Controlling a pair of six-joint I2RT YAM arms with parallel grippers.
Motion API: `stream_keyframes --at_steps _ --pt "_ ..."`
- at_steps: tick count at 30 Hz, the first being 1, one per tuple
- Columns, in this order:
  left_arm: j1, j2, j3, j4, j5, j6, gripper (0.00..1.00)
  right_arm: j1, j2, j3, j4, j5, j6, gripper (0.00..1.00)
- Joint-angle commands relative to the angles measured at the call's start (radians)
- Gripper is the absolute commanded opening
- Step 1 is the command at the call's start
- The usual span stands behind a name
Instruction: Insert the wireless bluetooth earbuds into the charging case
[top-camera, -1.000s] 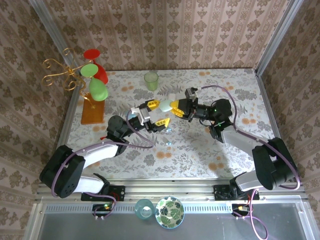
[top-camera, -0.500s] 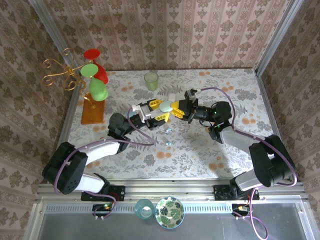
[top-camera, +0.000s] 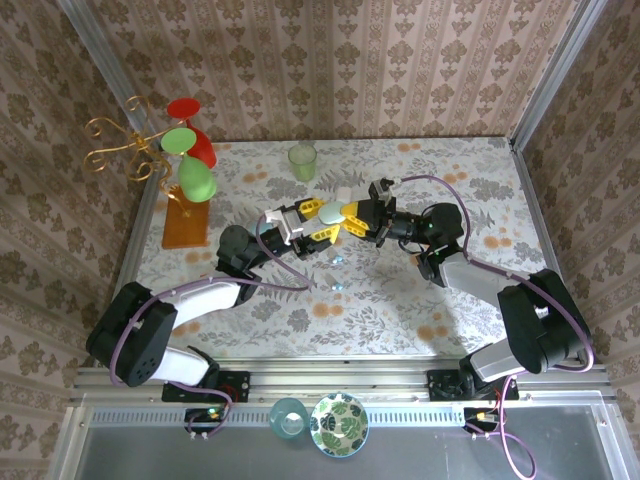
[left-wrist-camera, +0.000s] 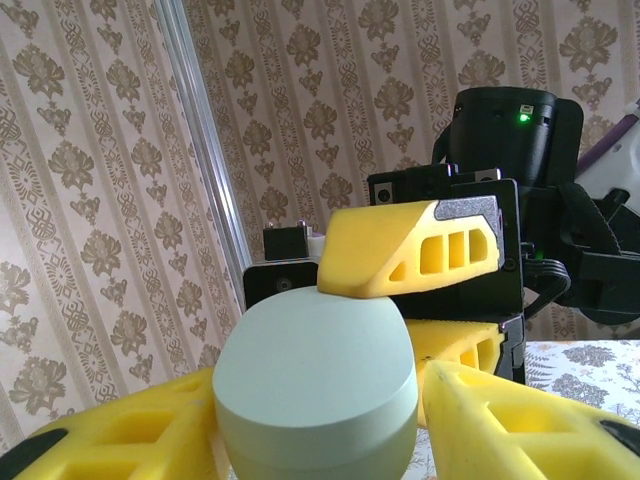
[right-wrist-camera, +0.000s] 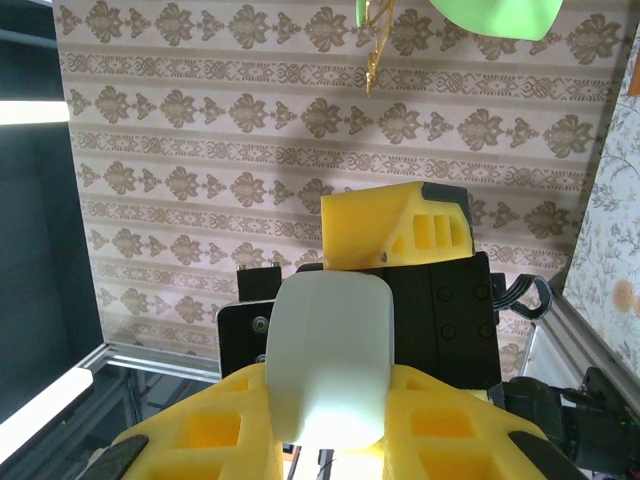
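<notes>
The pale green charging case (top-camera: 333, 212) hangs above the middle of the table, held by the right gripper only. My left gripper (top-camera: 318, 220) is closing on it from the left, its yellow fingers (left-wrist-camera: 120, 430) flanking the case (left-wrist-camera: 315, 380). My right gripper (top-camera: 346, 214) is shut on the same case (right-wrist-camera: 330, 360) from the right, and the left arm's yellow fingers are still open around the case. Two tiny light blue earbuds (top-camera: 331, 258) (top-camera: 338, 286) lie on the flowered cloth just in front of the grippers.
A green cup (top-camera: 303, 160) stands at the back. A gold wire stand with red and green glasses (top-camera: 185, 150) sits at the back left on an orange base (top-camera: 185, 226). A small white piece (top-camera: 343, 191) lies behind the grippers. Metal frame posts border the table.
My left gripper has barely moved and is closing its jaws on the case. The right gripper kept its grip and stayed in place.
</notes>
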Motion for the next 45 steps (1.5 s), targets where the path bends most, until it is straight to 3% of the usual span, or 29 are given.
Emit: stream_keyframes --at_steps 1,9,19,21,24,27,29,34,36,40,45 --pt "-0.011 0.012 0.014 0.026 0.06 0.024 0.51 0.008 0.003 -0.006 0.045 0.034 0.008 0.03" --pt "-0.012 0.014 0.014 0.027 0.056 0.018 0.5 0.013 0.0 -0.004 0.047 0.038 0.005 0.03" --pt "-0.012 0.01 0.017 0.027 0.063 0.01 0.34 0.014 0.002 -0.014 0.041 0.043 0.002 0.03" --pt "-0.013 0.011 0.016 0.027 0.058 0.012 0.32 0.013 -0.002 -0.014 0.036 0.045 -0.007 0.1" --pt "-0.01 0.01 0.011 0.024 0.054 0.001 0.31 0.012 -0.031 -0.018 -0.037 0.049 -0.079 0.35" --pt "0.002 0.011 0.004 0.019 0.056 -0.028 0.31 0.008 -0.115 -0.019 -0.231 0.069 -0.271 0.55" --pt "0.016 0.011 -0.004 0.011 0.067 -0.054 0.3 0.005 -0.188 -0.004 -0.454 0.091 -0.464 0.66" --pt "0.067 -0.017 -0.013 -0.097 0.126 -0.14 0.28 0.01 -0.314 0.077 -0.959 0.155 -0.965 0.8" --pt "0.076 -0.037 -0.025 -0.122 0.163 -0.155 0.28 0.013 -0.356 0.104 -1.088 0.203 -1.144 0.84" --pt "0.087 -0.066 -0.029 -0.195 0.247 -0.197 0.28 0.022 -0.389 0.156 -1.172 0.2 -1.323 0.86" --pt "0.085 -0.068 -0.031 -0.166 0.334 -0.306 0.28 0.105 -0.391 0.226 -1.335 0.222 -1.665 0.88"
